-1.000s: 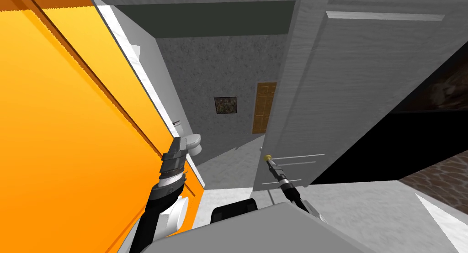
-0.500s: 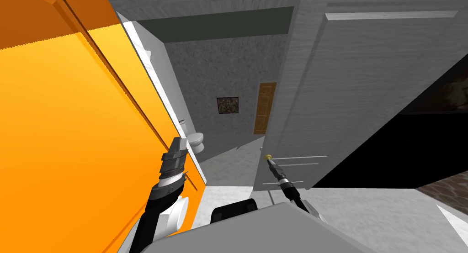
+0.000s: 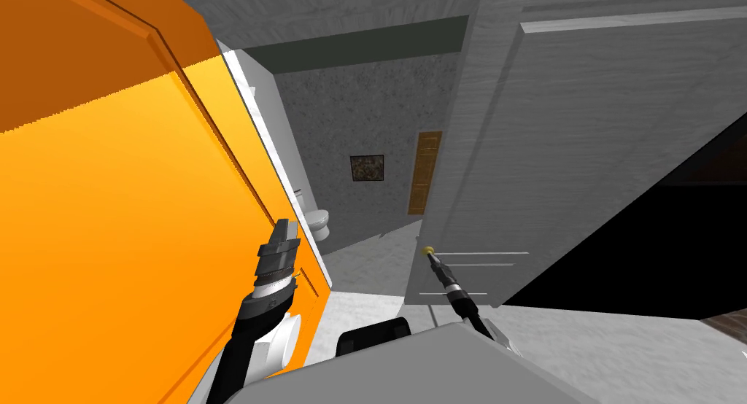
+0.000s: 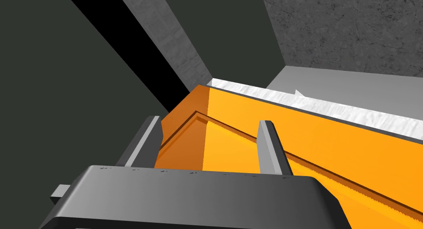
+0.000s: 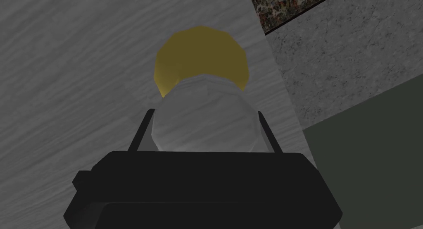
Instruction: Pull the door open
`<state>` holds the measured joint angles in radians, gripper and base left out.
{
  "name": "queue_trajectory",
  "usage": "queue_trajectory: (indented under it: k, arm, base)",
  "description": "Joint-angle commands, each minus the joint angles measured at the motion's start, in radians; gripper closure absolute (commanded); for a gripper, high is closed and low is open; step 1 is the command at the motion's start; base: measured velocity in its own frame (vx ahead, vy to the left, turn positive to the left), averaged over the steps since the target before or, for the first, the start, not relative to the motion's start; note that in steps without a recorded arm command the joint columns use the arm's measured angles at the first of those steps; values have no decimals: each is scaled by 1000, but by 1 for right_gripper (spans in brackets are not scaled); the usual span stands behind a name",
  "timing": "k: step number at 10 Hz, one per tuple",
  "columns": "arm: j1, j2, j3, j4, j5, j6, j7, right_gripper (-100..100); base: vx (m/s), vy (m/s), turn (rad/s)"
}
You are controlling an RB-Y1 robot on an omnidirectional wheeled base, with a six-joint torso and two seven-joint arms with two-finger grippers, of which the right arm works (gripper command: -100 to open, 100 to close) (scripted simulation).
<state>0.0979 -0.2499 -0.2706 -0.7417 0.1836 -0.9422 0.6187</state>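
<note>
Turning, I see more orange panel (image 3: 109,239). Right gripper (image 5: 204,111) squeezes the knob (image 5: 201,61) on the door (image 3: 554,144). Left gripper (image 4: 209,121) is wide open.

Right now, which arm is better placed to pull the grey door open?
Right. The right gripper is shut on the knob of the grey door, pressing its sides. The left gripper stands open beside the orange panel, away from the knob.

Spread left tool (image 4: 209,122) facing orange panel (image 4: 330,148)
</note>
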Motion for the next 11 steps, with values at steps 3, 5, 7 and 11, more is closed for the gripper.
queue_trajectory:
  k: [3, 5, 7, 11]
  arm:
    - [-4, 3, 11, 5, -35, 5, -97, 100]
    - [-7, 2, 14, 7, -49, 7, -146, 100]
    - [-9, 2, 17, 9, -64, 9, -188, 100]
    - [-16, 0, 26, 15, -109, 15, -293, 100]
  base:
    - [-47, -22, 65]
    - [-45, -21, 57]
    - [-49, -26, 81]
    - [-40, -18, 62]
